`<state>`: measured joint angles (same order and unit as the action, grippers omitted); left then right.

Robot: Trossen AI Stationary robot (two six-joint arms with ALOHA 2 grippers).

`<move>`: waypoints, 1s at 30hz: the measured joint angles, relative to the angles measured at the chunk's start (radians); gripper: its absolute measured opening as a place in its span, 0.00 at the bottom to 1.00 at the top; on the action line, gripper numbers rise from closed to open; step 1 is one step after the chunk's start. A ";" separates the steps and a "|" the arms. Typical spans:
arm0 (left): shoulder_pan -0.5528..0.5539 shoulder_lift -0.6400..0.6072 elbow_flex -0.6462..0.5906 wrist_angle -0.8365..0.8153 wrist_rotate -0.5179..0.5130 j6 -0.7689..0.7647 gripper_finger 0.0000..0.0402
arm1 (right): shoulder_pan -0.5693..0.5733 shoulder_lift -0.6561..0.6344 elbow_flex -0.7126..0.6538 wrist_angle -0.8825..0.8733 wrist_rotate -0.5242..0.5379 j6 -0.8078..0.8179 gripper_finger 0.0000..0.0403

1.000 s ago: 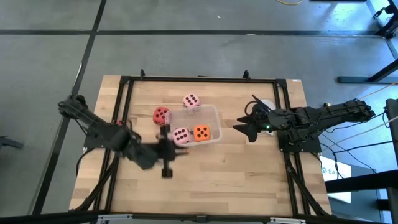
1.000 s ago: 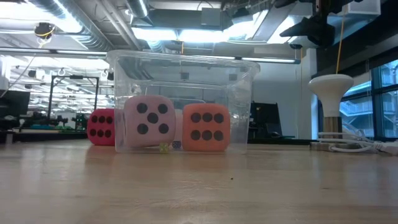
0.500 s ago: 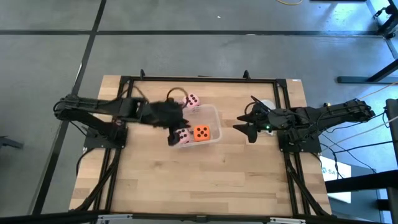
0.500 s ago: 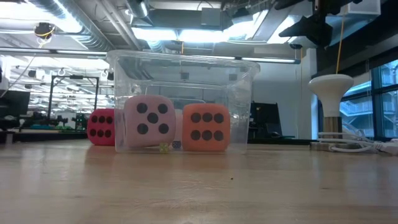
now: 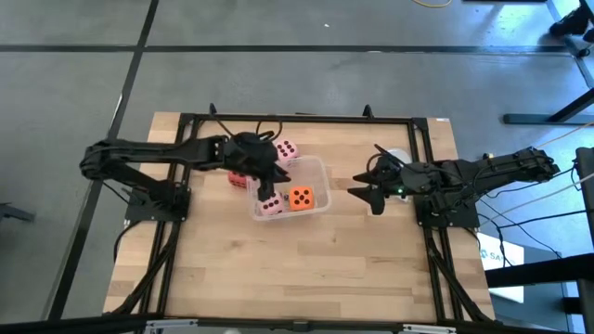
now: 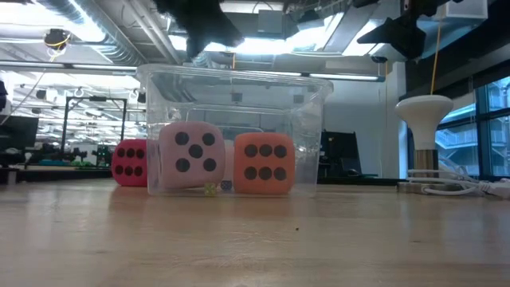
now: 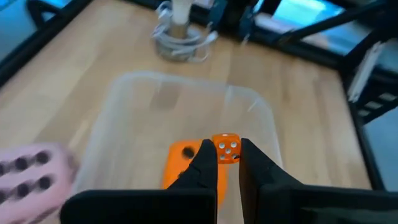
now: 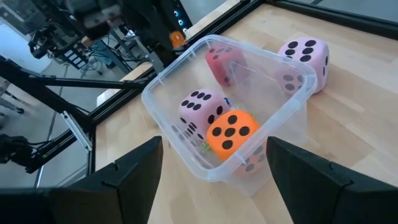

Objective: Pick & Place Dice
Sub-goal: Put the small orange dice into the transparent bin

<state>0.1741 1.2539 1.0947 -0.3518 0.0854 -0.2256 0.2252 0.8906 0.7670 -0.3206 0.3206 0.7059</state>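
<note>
Dice first: the soft orange cube with dark pips [image 5: 300, 198] and one pale pink cube [image 5: 270, 205] lie inside the clear plastic tub [image 5: 322, 170]. The red cube [image 5: 238, 176] and the second pale pink cube [image 5: 286, 150] sit on the wooden desk [image 5: 306, 269], just outside the tub's far-left corner. None of the four has shifted in the last second.

What changed is my left arm. A second ago it was high over the desk on the tub's near side. Now my left end effector [image 7: 224, 163] hangs above the tub's left half, fingers pressed together on what looks like a tiny orange cube with pale pips [image 7: 225, 149]. I judge this a carry arriving at the drop point, with release into the tub next.

My right end effector [image 8: 214, 174] waits to the tub's right, fingers spread, unmoved.
</note>
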 joint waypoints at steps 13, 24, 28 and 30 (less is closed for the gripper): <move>0.143 -0.123 -0.205 0.110 0.062 -0.023 0.02 | 0.015 0.000 0.000 0.000 0.004 0.046 0.71; 0.083 -0.110 -0.205 -0.054 0.027 -0.055 0.01 | 0.015 0.000 0.000 0.000 0.085 0.064 0.71; 0.070 -0.099 -0.205 -0.098 -0.004 -0.039 0.03 | 0.015 0.000 0.000 0.000 0.088 0.062 0.71; 0.070 -0.093 -0.205 -0.093 -0.004 -0.038 0.03 | 0.015 0.000 0.000 0.000 0.089 0.065 0.71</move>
<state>0.2436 1.1607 0.8898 -0.4447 0.0817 -0.2639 0.2398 0.8906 0.7670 -0.3206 0.4100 0.7708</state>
